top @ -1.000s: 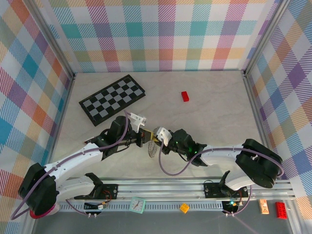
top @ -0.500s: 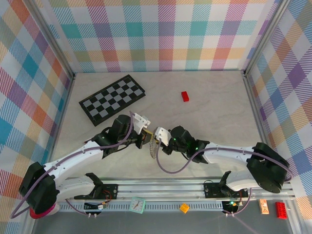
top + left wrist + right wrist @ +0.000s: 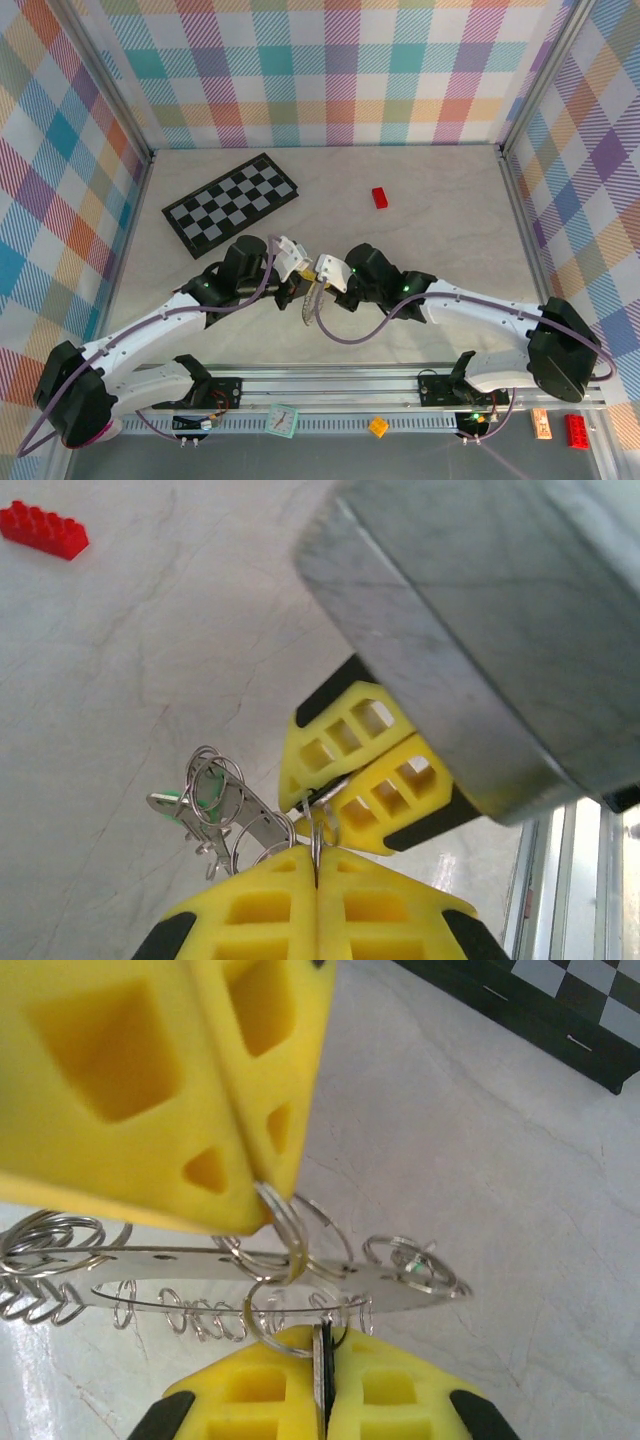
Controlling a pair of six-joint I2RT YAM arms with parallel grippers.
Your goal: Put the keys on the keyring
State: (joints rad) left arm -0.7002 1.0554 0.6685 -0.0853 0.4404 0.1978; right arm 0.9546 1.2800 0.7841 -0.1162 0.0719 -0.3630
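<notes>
The keyring [image 3: 180,1290] is a flat silvery ring hung with several small wire rings, held well above the table between both grippers; it dangles below them in the top view [image 3: 309,303]. My left gripper [image 3: 316,865] is shut on one small wire ring of it, its yellow fingers [image 3: 230,1090] meeting the right gripper's from above. My right gripper [image 3: 322,1350] is shut on the black-headed key [image 3: 320,1365], its blade upright between the pads against a wire ring. The green-headed key [image 3: 197,798] hangs on the keyring's far side. The two grippers, left [image 3: 296,282] and right [image 3: 321,279], touch tip to tip.
A red block [image 3: 380,197] lies on the table towards the back. A folded chessboard [image 3: 230,203] lies at the back left. Plaid walls enclose three sides, and a metal rail [image 3: 400,390] runs along the near edge.
Both grippers have risen slightly with the keyring between them. The right elbow has moved further right. Both grips are unchanged.
</notes>
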